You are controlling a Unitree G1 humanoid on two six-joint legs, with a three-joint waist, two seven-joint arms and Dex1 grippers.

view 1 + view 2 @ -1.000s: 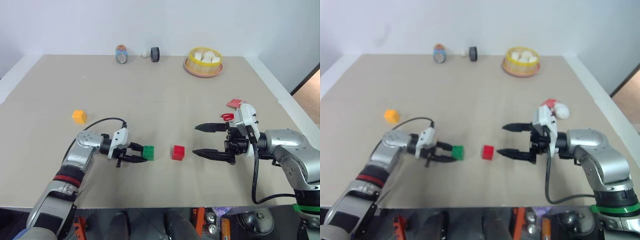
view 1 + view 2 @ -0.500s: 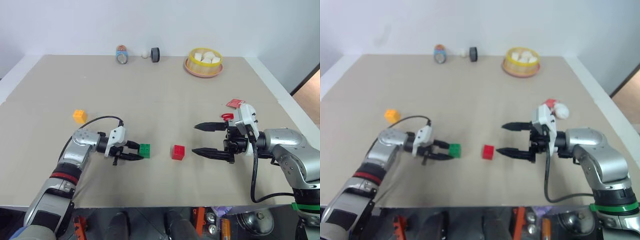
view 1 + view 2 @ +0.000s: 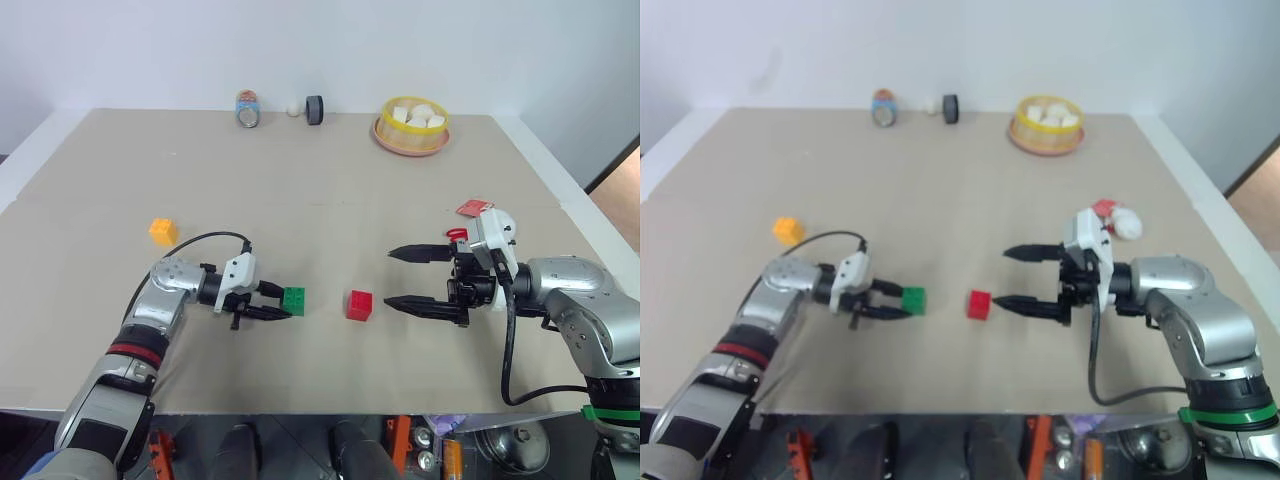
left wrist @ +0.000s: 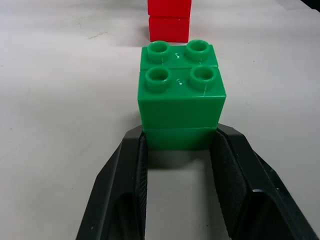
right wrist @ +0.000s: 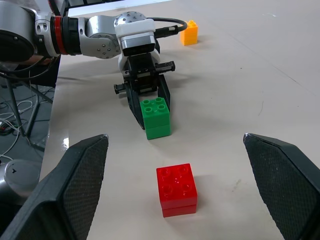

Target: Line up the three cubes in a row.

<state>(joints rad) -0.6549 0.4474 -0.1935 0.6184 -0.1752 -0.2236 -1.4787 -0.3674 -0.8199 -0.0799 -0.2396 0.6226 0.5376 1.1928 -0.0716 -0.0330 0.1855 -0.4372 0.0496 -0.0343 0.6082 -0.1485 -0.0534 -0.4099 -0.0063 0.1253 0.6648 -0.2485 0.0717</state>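
Note:
My left gripper [image 3: 281, 303] is shut on the green cube [image 3: 293, 300], low on the tan table; in the left wrist view its black fingers [image 4: 125, 190] clamp the green cube [image 4: 180, 100] from both sides. The red cube [image 3: 359, 305] rests a short way to the right of it, apart, and shows beyond the green one as the red cube [image 4: 169, 22]. The orange-yellow cube [image 3: 162, 231] lies farther left and back. My right gripper [image 3: 390, 278] stands open just right of the red cube, holding nothing, and faces the red cube [image 5: 176, 189].
A yellow basket [image 3: 410, 140] of white lumps stands at the back right. A can [image 3: 246, 108], a small white ball [image 3: 293, 108] and a black roll [image 3: 314, 109] sit along the far edge. A red item [image 3: 472, 208] lies by my right arm.

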